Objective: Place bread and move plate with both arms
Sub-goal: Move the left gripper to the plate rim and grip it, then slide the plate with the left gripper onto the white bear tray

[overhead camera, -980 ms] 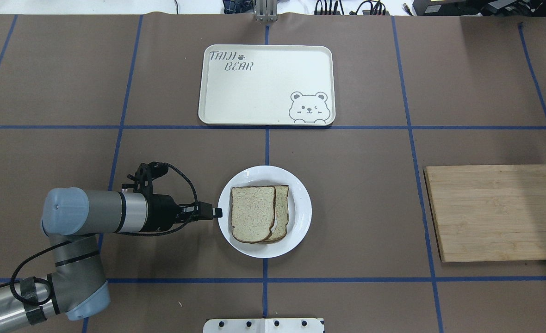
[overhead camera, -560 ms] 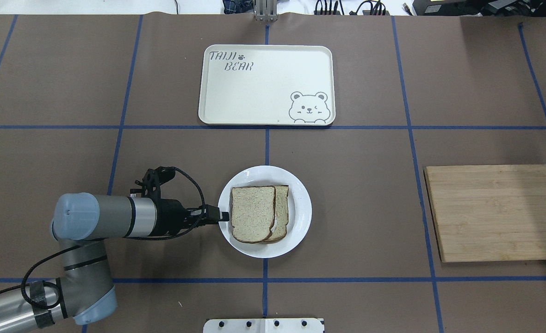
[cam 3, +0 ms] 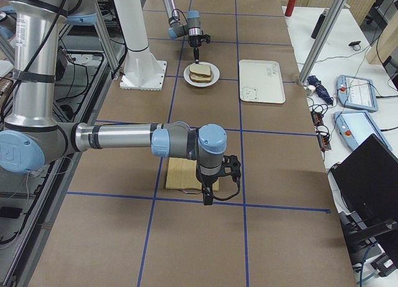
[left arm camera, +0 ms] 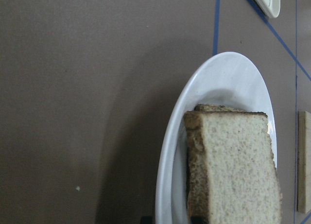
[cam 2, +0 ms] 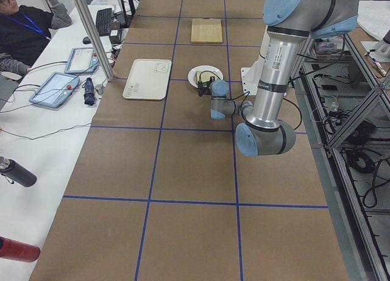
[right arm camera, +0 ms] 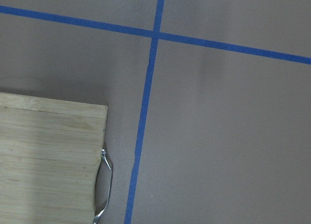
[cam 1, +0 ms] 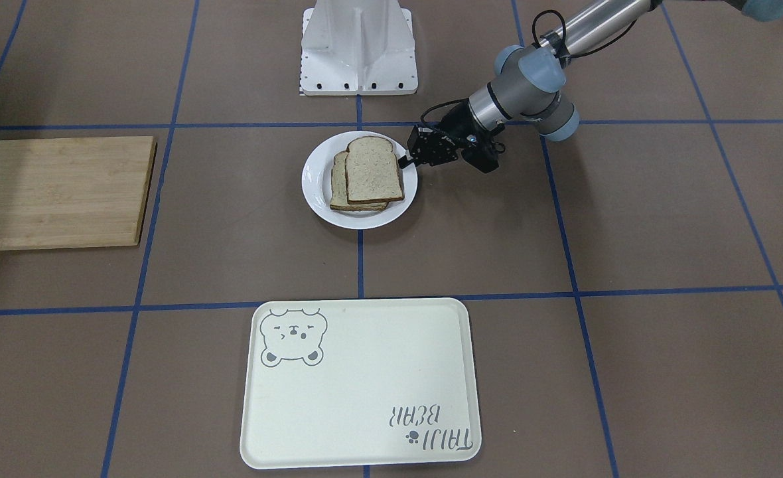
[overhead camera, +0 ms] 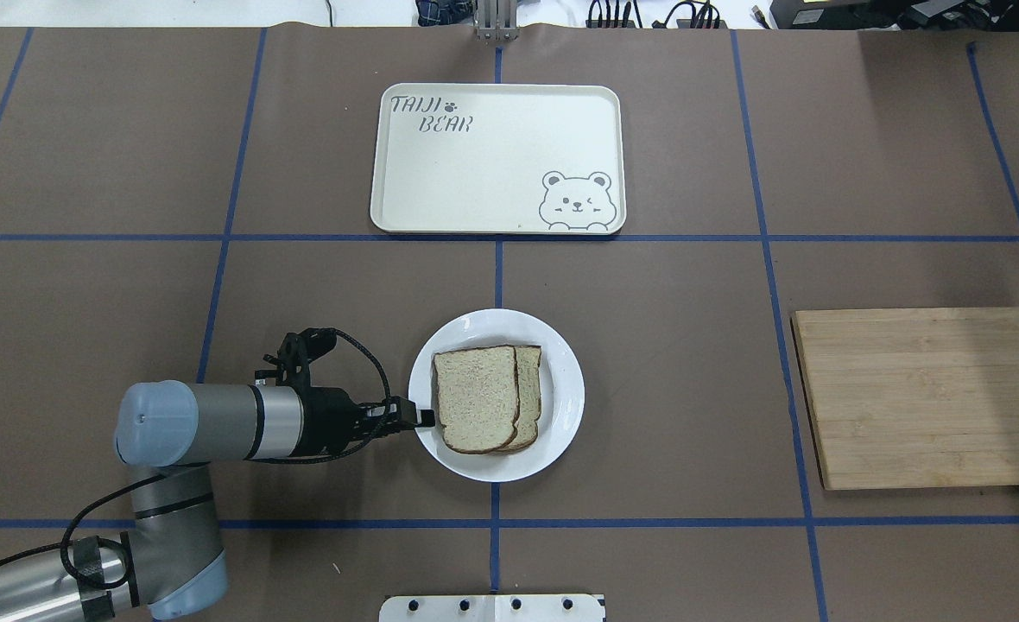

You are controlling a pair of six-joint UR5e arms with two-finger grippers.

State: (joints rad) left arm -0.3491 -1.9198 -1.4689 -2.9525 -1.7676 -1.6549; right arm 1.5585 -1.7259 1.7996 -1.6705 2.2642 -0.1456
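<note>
The bread (overhead camera: pixel 477 399) lies flat on top of a second slice (overhead camera: pixel 530 380) on the white plate (overhead camera: pixel 561 406) in the near middle of the table. My left gripper (overhead camera: pixel 424 419) points down at the plate's left rim. In the left wrist view the fingertips stand on either side of the rim (left arm camera: pixel 167 185), closing on it, with the bread (left arm camera: pixel 238 170) just inside. My right gripper (cam 3: pixel 208 198) shows only in the exterior right view, above the cutting board's end. I cannot tell whether it is open or shut.
A cream tray with a bear drawing (overhead camera: pixel 496 160) lies beyond the plate. A wooden cutting board (overhead camera: pixel 928 397) with a metal handle (right arm camera: pixel 103 185) lies at the right. The robot's white base plate (overhead camera: pixel 492 608) sits at the near edge.
My left arm has moved right and a little nearer, bringing the gripper onto the plate's left rim. The plate and the top slice have shifted slightly to the right.
</note>
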